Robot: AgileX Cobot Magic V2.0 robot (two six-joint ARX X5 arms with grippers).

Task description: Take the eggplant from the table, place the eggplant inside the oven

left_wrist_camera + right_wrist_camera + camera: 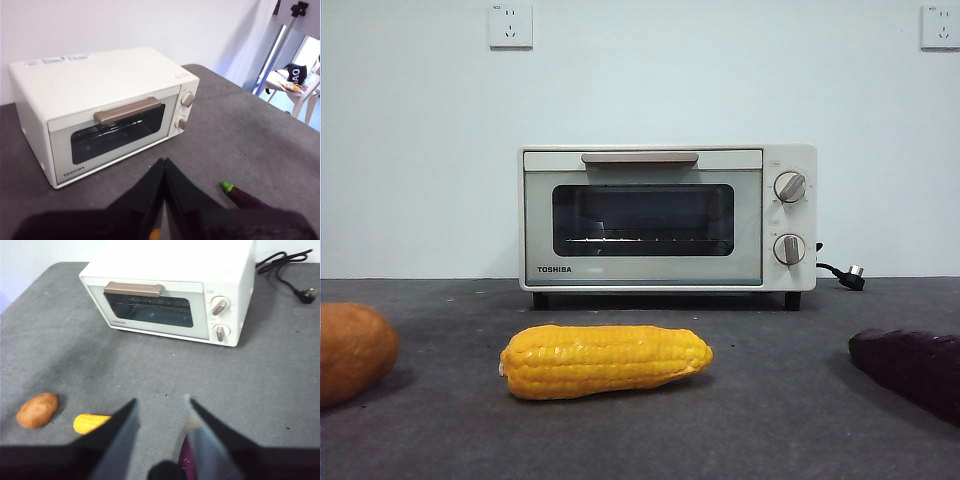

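The eggplant (912,368) is lying on the table (770,420), in front of the oven (667,217) toward its knob side, untouched. The right gripper (161,412) is hovering above it, jaws spread; the left gripper (164,167), jaws pressed together, is waiting. Next: descending, gripping; the oven door needs opening.

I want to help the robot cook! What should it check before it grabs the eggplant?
1. Eggplant lying free on the table, nothing on top: ok.
2. Right claw open above it: ok, the purple shows just below its jaws.
3. Left claw out of the way: ok, shut and holding nothing.
4. Oven door open for the eggplant: not ok, it is closed.
5. Corn clear of the eggplant: ok, well apart.
6. Oven empty inside: cannot tell, only a rack shows through the dark glass.
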